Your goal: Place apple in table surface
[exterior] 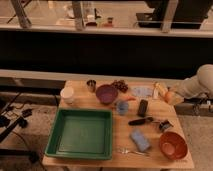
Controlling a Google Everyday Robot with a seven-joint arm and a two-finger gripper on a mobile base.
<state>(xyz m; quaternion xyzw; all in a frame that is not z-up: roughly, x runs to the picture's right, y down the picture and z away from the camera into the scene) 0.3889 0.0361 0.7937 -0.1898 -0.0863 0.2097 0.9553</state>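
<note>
The apple [168, 94] shows as a small orange-yellow round spot at the right edge of the table surface [112, 120], a light tan wooden top. My gripper [169, 96] comes in from the right on a pale arm and sits right at the apple, shut on it. The arm hides part of the fruit. I cannot tell whether the apple rests on the wood or hangs just above it.
A green tray [52, 145] fills the front left. An orange-red bowl [172, 145] stands front right, and a purple bowl [106, 93], white cup [66, 94], metal cup [91, 85], blue cup [122, 107], blue sponge [140, 140], fork [131, 151] and black bar [143, 107] are spread over the table.
</note>
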